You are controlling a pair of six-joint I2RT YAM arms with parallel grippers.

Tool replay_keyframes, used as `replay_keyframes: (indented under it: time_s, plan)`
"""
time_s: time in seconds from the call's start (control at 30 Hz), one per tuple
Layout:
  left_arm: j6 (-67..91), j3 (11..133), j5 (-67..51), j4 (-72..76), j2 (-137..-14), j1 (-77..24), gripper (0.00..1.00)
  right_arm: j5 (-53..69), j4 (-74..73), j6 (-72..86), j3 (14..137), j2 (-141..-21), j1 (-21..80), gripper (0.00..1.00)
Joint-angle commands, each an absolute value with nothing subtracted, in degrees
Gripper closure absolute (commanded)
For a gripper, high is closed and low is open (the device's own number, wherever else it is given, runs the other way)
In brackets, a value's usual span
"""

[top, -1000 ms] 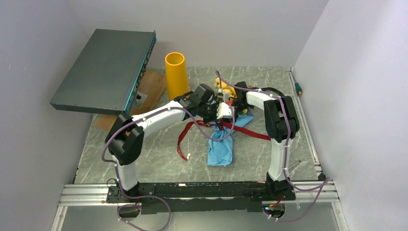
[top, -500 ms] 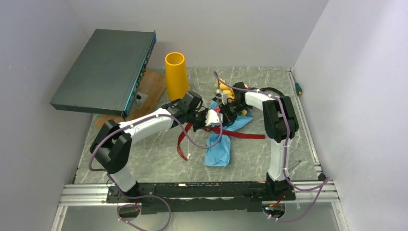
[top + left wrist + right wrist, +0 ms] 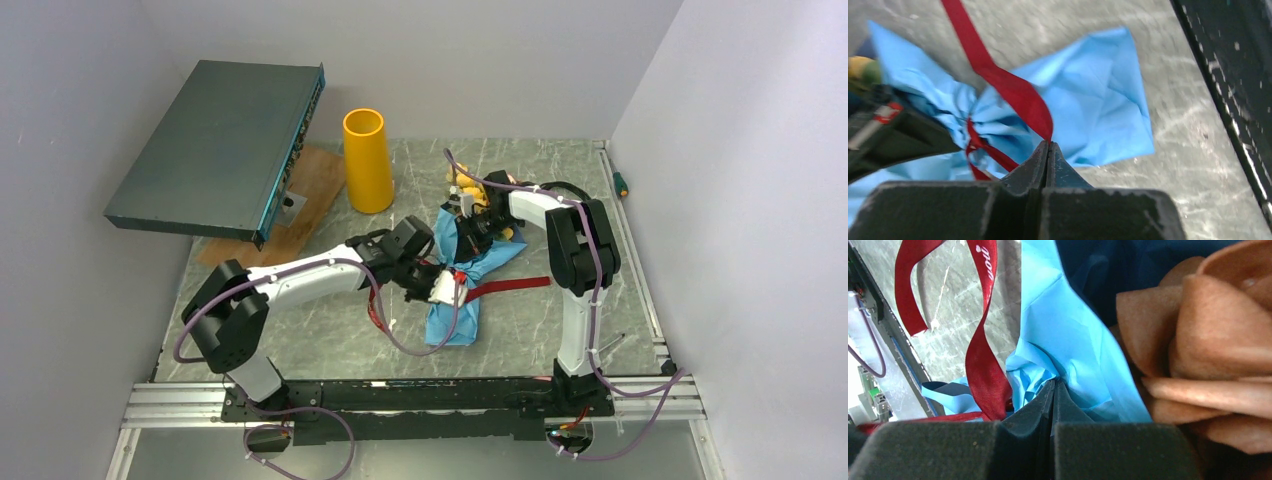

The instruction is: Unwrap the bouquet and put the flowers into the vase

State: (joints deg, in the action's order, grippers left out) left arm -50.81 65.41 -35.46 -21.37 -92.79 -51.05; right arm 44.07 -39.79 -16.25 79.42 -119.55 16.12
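Observation:
The bouquet's crinkled blue paper (image 3: 455, 312) lies mid-table, with yellow flowers (image 3: 463, 184) at its far end. My left gripper (image 3: 446, 290) (image 3: 1049, 143) is shut on the dark red ribbon (image 3: 1009, 87), which runs up from its tips across the paper (image 3: 1098, 100). A ribbon tail (image 3: 512, 286) trails to the right. My right gripper (image 3: 470, 226) (image 3: 1054, 382) is shut on a fold of blue paper (image 3: 1063, 335), right beside a brown-orange rose (image 3: 1218, 340). The ribbon (image 3: 982, 360) hangs to its left. The orange-yellow vase (image 3: 367, 160) stands upright at the back left, apart from both grippers.
A dark flat box (image 3: 220, 145) sits tilted at the back left over a wooden board (image 3: 312, 180). A small green-handled tool (image 3: 622, 184) lies by the right wall. A metal rail (image 3: 400, 398) runs along the near edge.
My left gripper has pulled away from the right gripper, toward the near side, drawing the red ribbon with it. The right gripper stays on the paper near the flowers.

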Motion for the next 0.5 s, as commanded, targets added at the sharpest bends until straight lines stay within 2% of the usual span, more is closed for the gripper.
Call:
replay_keyframes:
  time_s: [0.0, 0.07, 0.13, 0.23, 0.37, 0.47]
  plan:
    - [-61.6, 62.1, -35.3, -27.4, -90.4, -51.6, 0.87, 33.8, -41.5, -20.1, 77.0, -124.0, 16.3, 1.00]
    - [-61.2, 62.8, -34.3, -28.4, -89.8, -51.5, 0.65, 34.2, -41.5, -20.1, 77.2, -124.2, 16.3, 1.00]
    - [-59.2, 63.9, -33.7, -28.3, -88.8, -51.4, 0.57, 34.3, -41.6, -20.1, 77.4, -124.3, 16.3, 1.00]
    - [-53.5, 66.2, -34.2, -26.6, -87.0, -49.8, 0.57, 34.5, -41.7, -20.0, 77.6, -124.4, 16.2, 1.00]
    - [-45.1, 70.1, -36.9, -23.4, -86.7, -45.5, 0.63, 34.6, -41.6, -19.8, 77.5, -124.1, 16.2, 1.00]
    - [-41.2, 71.9, -36.4, -19.1, -89.4, -44.4, 0.64, 35.0, -41.5, -19.6, 77.5, -124.1, 16.3, 1.00]
